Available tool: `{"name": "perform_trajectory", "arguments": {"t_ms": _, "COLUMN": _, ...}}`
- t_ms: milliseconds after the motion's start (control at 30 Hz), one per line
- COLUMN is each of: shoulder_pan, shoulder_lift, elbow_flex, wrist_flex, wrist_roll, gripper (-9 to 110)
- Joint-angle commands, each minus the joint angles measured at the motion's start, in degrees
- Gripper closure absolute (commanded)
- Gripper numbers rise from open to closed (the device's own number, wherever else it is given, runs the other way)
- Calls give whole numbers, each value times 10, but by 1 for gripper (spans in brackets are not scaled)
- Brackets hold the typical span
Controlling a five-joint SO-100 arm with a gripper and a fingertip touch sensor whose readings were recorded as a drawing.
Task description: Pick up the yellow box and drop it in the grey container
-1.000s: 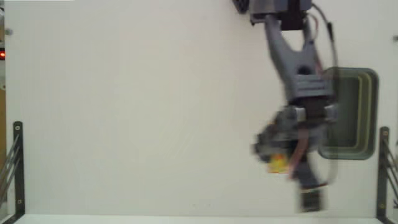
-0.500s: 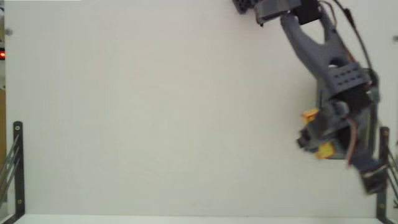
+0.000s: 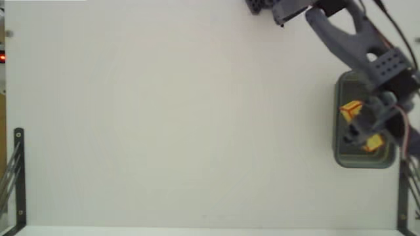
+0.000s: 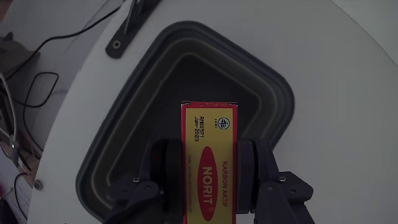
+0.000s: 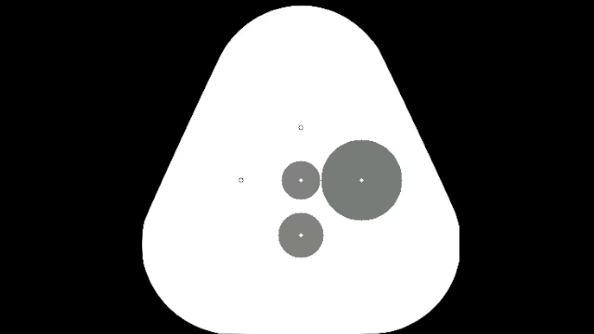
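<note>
In the wrist view the yellow box (image 4: 208, 124), with a red oval mark, is clamped between my two dark fingers. My gripper (image 4: 208, 167) is shut on its long sides. It hangs over the dark inside of the grey container (image 4: 275, 84), above the floor and apart from it. In the fixed view my gripper (image 3: 361, 127) is over the grey container (image 3: 357, 164) at the right edge. The yellow box (image 3: 351, 109) shows as yellow ends on either side of the fingers.
The white table (image 3: 164, 118) spreads to the left of the container. Black metal brackets stand at the front left (image 3: 18, 177) and front right (image 3: 405, 190). My arm's base (image 3: 262, 6) is at the top. Cables (image 4: 37, 81) lie beyond the table.
My arm has swung right and away from the table's front edge, carrying the yellow box from beside the container to over its inside. The grip stayed shut.
</note>
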Motion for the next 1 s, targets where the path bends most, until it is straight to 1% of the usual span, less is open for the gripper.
{"name": "perform_trajectory", "arguments": {"t_ms": 0, "shoulder_pan": -15, "shoulder_lift": 55, "elbow_flex": 5, "wrist_flex": -8, "wrist_roll": 2, "gripper": 65}}
{"name": "perform_trajectory", "arguments": {"t_ms": 400, "shoulder_pan": -16, "shoulder_lift": 55, "elbow_flex": 5, "wrist_flex": -8, "wrist_roll": 2, "gripper": 65}}
{"name": "perform_trajectory", "arguments": {"t_ms": 433, "shoulder_pan": -16, "shoulder_lift": 55, "elbow_flex": 5, "wrist_flex": -8, "wrist_roll": 2, "gripper": -9}}
{"name": "perform_trajectory", "arguments": {"t_ms": 967, "shoulder_pan": -16, "shoulder_lift": 55, "elbow_flex": 5, "wrist_flex": -8, "wrist_roll": 2, "gripper": -9}}
